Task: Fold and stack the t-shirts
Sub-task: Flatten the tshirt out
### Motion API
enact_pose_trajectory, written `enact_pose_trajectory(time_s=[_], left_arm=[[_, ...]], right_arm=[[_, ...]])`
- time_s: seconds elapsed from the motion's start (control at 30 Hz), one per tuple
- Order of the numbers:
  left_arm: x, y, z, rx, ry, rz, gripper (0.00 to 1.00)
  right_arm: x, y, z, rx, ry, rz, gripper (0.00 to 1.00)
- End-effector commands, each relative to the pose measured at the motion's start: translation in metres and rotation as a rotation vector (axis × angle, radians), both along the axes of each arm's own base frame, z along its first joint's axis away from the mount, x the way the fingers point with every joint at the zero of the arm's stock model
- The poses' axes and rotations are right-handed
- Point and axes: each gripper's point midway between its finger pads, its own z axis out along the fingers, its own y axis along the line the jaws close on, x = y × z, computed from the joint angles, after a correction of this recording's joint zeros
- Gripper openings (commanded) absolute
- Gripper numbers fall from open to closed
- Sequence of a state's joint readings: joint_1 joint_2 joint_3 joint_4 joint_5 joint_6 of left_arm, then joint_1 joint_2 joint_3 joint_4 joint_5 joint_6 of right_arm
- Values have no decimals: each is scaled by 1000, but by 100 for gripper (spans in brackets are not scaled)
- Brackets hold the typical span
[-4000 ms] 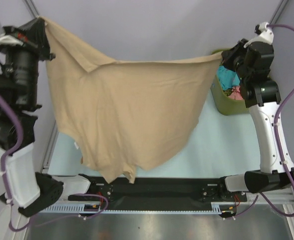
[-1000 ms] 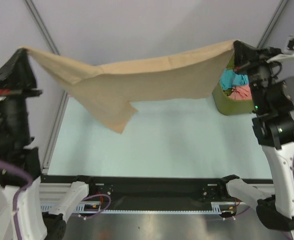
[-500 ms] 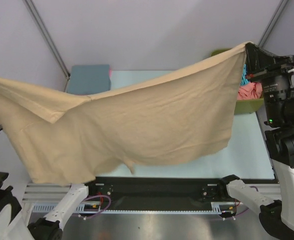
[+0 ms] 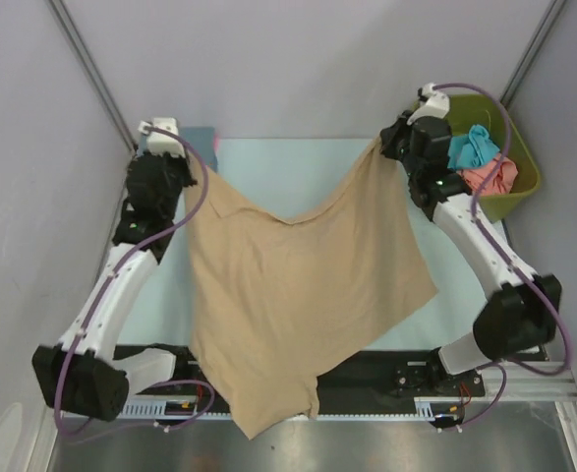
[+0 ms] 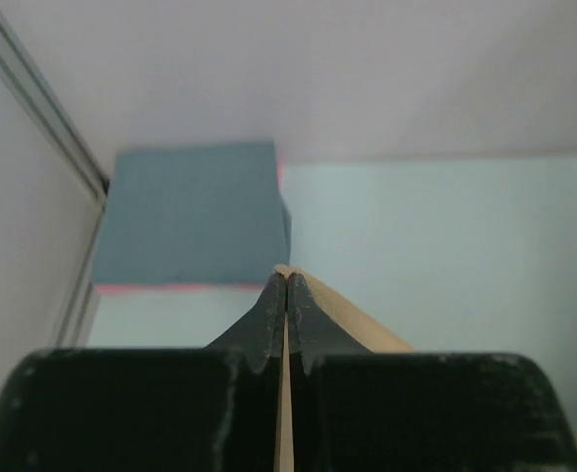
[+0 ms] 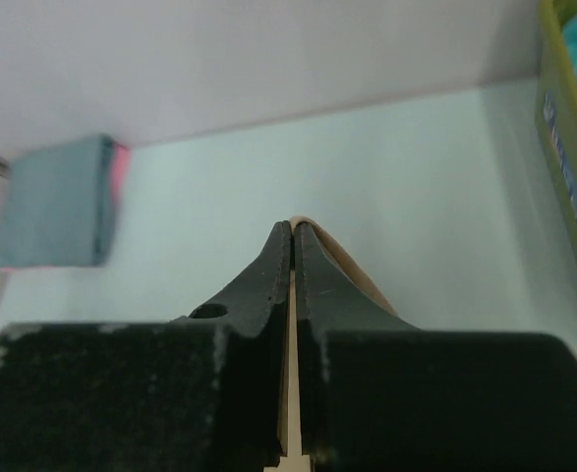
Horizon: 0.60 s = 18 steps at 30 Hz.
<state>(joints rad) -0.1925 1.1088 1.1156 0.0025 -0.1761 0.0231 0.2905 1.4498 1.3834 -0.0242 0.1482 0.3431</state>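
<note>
A tan t-shirt stretches between both grippers, sagging in the middle; it drapes down over the table, and its lower end hangs past the front rail. My left gripper is shut on its back left corner, my right gripper on its back right corner. In the left wrist view the left gripper pinches a thin tan edge. The right wrist view shows the right gripper clamped on tan cloth. A folded slate blue t-shirt lies on a pink one at the back left.
An olive-green bin stands at the back right, holding a teal t-shirt and a salmon t-shirt. Its wall shows at the right edge of the right wrist view. Pale green table surrounds the shirt. Grey walls close in the back and sides.
Both arms have swung away from the camera and down toward the table's back. The tan t-shirt, held high and wide before, now drapes over the table.
</note>
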Motion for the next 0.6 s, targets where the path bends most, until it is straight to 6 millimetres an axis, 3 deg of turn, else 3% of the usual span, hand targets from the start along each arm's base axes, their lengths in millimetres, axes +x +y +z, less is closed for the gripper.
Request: enact_pose_trajectory(time_s=[0.0,0.03,0.1,0.13,0.17,0.23,0.27,0.3,0.33,0.4,0.43,0.47,0.5,0.57], left_arm=[[21,11,-16,45,-59,78,1],[36,12,-34,53,-47,98,0],[51,18,-65,67,2,133,1],[64,17,-84,72,36,142,1],[73,17,-98,70,64,144,1],[91,17,-103,31,86,140,1],[109,16,-120,29,151,142,0],[117,20,-126,12,180,158,1],[122,23,-144,8,251,171,0],[144,26,-148,18,280,188,0],[146,27,-153,23,311,192,0],[150,25,-152,16,321,183,0],[157,22,-146,-7,313,170,0],[157,14,-147,-37,330,137,0]], right_arm=[[39,-11,-9,1,-64,-34,0],[60,-6,-42,-15,-9,-23,0],[82,-5,-63,-40,19,-21,0],[101,0,-84,-63,52,-11,0],[108,1,-94,-75,76,-11,0],[124,1,-112,-101,110,-10,0],[137,3,-132,-118,151,-10,0],[143,2,-137,-124,164,-10,0],[150,-2,-142,-131,182,-18,0],[164,0,-158,-161,221,-12,0],[169,-3,-164,-167,236,-13,0],[175,-3,-153,-176,226,-5,0],[179,-4,-171,-186,260,-1,0],[183,-11,-173,-193,274,-5,0]])
